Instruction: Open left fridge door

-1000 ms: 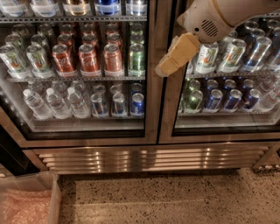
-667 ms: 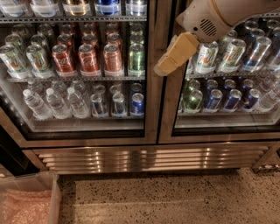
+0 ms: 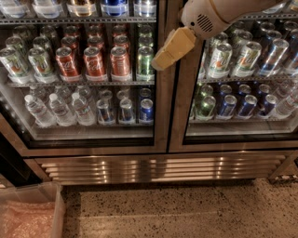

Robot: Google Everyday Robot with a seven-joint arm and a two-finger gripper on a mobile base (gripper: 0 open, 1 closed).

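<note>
Camera view: the gripper (image 3: 164, 58) is being held at upper centre, at the unhinged right edge of the left fridge door (image 3: 93, 146), probably for pulling there; its spread cannot be told. The door is occupying the frame's left half, shut.

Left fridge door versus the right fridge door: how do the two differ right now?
The gripper hangs before the left fridge door, at its inner frame edge; the right fridge door has only the arm crossing its top. The left fridge door shows red cans and water bottles; the right fridge door mostly green and blue cans. Both look shut, glass in steel frames.
</note>
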